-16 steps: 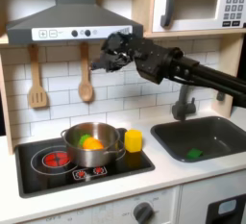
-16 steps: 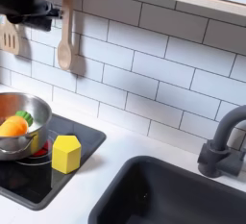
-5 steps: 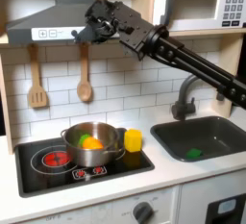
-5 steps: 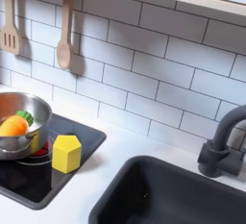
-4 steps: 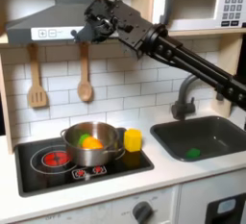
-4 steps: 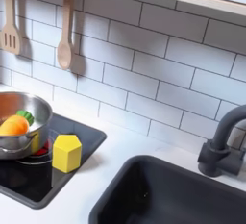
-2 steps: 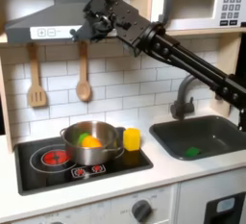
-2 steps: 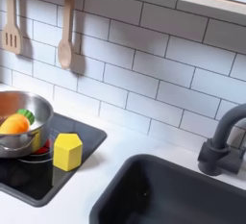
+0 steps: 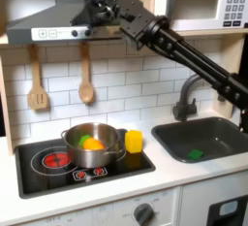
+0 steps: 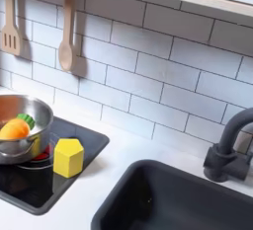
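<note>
Toy kitchen, near to far. Lower centre of the first exterior view: a white bench carries a black hob; on it stand a steel pot holding an orange piece and a green piece, and just beside the pot, toward the first exterior view's right, a yellow block. The same pot and block lie at the lower left of the second exterior view. A dark sink with a small green item sits at the right of the first exterior view, with a faucet behind it. On the tiled wall hang a slotted turner and a wooden spoon. At the top centre, the fingers sit in front of the range hood, well above the spoon handle and apart from it; whether they are spread or closed cannot be told, and nothing is seen in them.
</note>
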### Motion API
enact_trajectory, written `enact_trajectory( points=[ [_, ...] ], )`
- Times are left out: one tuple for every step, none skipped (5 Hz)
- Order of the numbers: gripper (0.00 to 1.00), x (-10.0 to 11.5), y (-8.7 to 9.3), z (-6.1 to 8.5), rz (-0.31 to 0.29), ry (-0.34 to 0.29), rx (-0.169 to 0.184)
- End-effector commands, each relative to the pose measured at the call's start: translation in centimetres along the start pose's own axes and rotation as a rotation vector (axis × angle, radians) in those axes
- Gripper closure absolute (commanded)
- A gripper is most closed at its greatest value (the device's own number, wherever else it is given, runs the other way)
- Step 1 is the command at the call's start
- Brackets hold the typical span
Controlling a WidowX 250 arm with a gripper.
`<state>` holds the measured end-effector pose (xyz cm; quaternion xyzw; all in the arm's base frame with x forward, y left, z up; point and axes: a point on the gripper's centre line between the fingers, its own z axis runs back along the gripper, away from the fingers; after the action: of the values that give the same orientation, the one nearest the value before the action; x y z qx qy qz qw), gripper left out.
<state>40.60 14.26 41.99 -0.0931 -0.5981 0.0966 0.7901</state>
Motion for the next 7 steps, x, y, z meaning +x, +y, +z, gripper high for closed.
enact_trajectory(
  points=[
    [1.00, -0.3, -0.2, 0.2, -0.014, 0.012, -0.004],
    [1.00, -0.7, 0.1, 0.1, -0.020, 0.028, 0.003],
    [1.00, -0.8, 0.4, 0.2, -0.029, 0.037, 0.015],
    [1.00, -1.2, 0.3, 0.4, -0.038, 0.057, 0.013],
    [1.00, -1.9, 0.4, 0.3, -0.053, 0.085, 0.014],
    [1.00, -2.1, 0.4, 0.4, -0.053, 0.094, 0.014],
    [1.00, -2.3, 0.6, 0.0, -0.057, 0.104, 0.026]
  ],
)
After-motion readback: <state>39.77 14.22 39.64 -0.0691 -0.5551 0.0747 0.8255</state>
